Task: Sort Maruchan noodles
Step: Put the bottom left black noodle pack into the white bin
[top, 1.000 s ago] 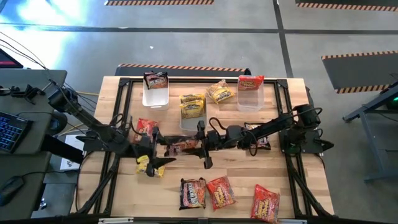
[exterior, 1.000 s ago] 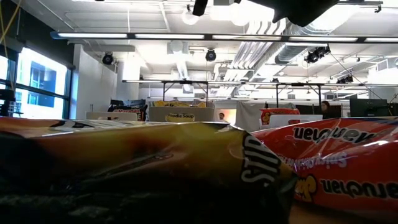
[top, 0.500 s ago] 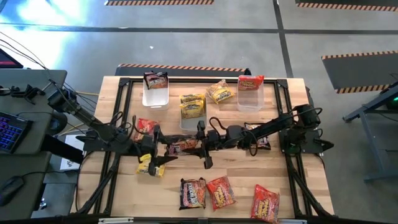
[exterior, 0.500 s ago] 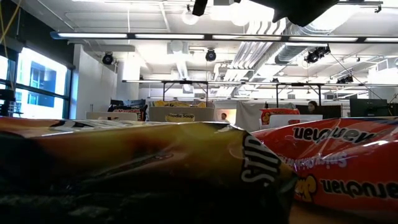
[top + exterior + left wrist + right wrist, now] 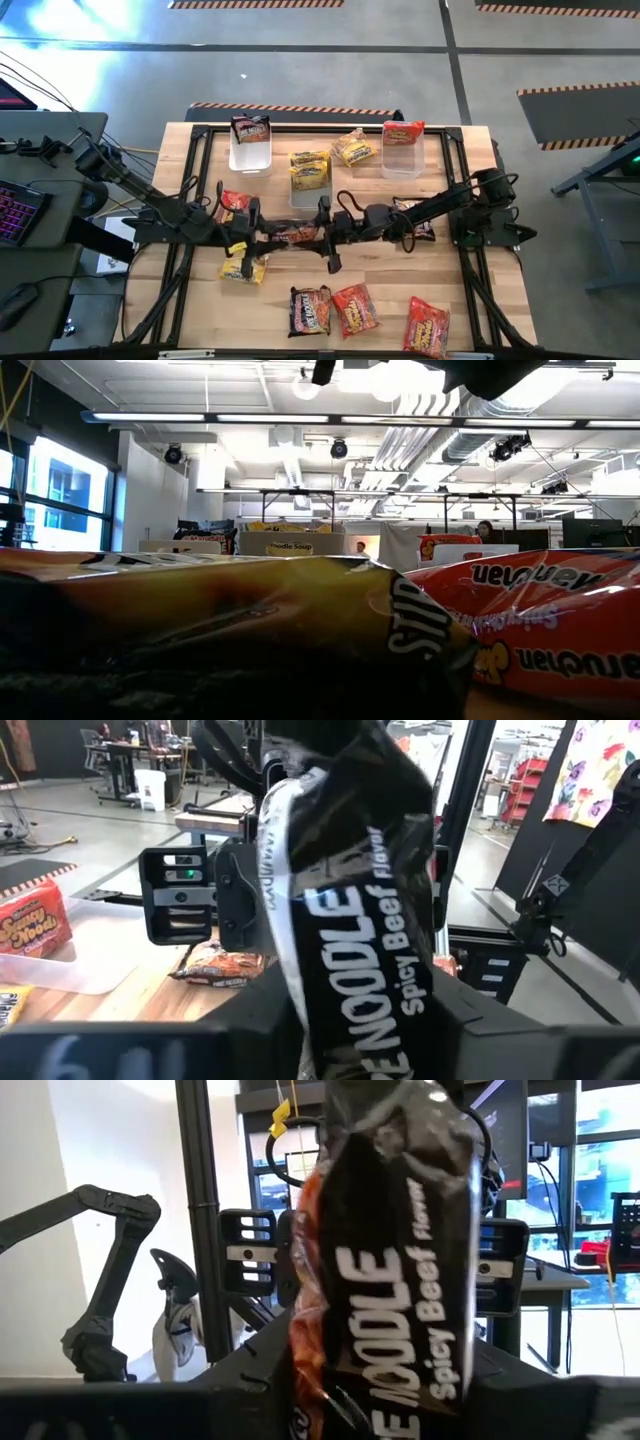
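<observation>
Left claw (image 5: 262,237) and right claw (image 5: 318,235) face each other mid-table.

wooden table (image 5: 380,290) | on it: three clear bins (image 5: 250,155); loose noodle packets (image 5: 352,308), perhaps seven

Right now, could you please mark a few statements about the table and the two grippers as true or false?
1. A dark Spicy Beef packet sits between the left gripper and right gripper. True.
2. That packet lies inside a bin. False: it is held mid-table, between the arms.
3. Three packets lie along the table's near edge. True.
4. The red-orange packet at the right bin is yellow. False: red-orange.
</observation>
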